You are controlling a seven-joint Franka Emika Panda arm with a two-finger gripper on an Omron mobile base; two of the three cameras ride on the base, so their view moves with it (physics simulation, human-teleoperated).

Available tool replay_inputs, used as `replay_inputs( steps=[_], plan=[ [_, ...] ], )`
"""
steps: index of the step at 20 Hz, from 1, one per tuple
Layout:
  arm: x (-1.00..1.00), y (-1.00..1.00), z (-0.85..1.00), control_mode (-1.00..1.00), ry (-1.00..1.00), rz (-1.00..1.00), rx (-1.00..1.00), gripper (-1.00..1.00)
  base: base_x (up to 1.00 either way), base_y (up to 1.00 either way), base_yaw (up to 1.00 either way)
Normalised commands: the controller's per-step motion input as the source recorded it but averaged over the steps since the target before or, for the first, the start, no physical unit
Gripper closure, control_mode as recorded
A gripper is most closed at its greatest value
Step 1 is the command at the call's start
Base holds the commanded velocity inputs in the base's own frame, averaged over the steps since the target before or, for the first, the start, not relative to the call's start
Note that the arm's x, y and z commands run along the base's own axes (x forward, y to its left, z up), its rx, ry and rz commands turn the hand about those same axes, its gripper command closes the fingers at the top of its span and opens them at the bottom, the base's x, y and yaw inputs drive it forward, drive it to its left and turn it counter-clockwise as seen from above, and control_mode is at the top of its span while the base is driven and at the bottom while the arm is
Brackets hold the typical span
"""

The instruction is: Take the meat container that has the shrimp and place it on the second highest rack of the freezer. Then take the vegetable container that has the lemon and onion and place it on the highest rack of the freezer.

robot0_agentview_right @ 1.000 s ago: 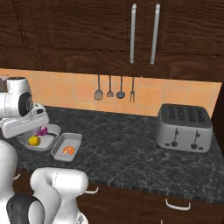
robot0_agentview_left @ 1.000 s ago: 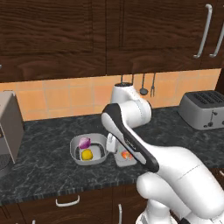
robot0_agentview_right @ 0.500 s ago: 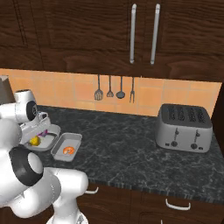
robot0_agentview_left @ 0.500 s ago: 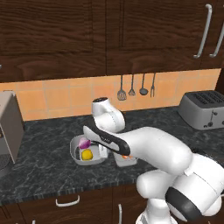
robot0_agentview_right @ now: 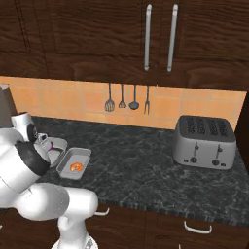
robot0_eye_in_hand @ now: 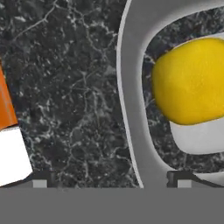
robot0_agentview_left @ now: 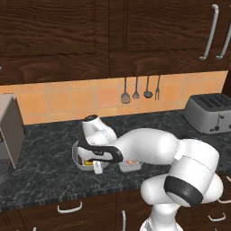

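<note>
Pincer (robot0_eye_in_hand: pixel 111 177) standing wide, straddling vegetable container (robot0_eye_in_hand: pixel 131 87) rim. Lemon (robot0_eye_in_hand: pixel 190 81) sitting just inside; thin-rim grasp risking tilt, lemon rolling onto surface (robot0_eye_in_hand: pixel 65 87). Shrimp (robot0_agentview_right: pixel 75 167) tray untouched.

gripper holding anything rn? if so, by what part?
Nothing held. The gripper is open, its fingertips straddling the rim of the vegetable container with the lemon inside; not closed on it yet.
</note>
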Motion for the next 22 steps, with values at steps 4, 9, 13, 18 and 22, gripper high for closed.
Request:
replay_inputs(
  steps=[4,9,13,18,22],
  plan=[
    [0.47,0.02,-0.37,-1.00,-0.21,0.05,-0.03,-1.00,0.00,0.00,0.00],
    [0.05,0.02,-0.93,-1.00,0.01,0.03,-0.01,-1.00,0.00,0.00,0.00],
    [0.00,0.00,-0.83,-1.00,0.01,0.03,0.00,1.00,0.00,0.00,0.00],
    [0.09,0.00,-0.36,-1.00,-0.04,0.05,0.00,1.00,0.00,0.00,0.00],
    [0.39,-0.14,-0.17,-1.00,-0.01,0.01,0.00,1.00,0.00,0.00,0.00]
  ],
)
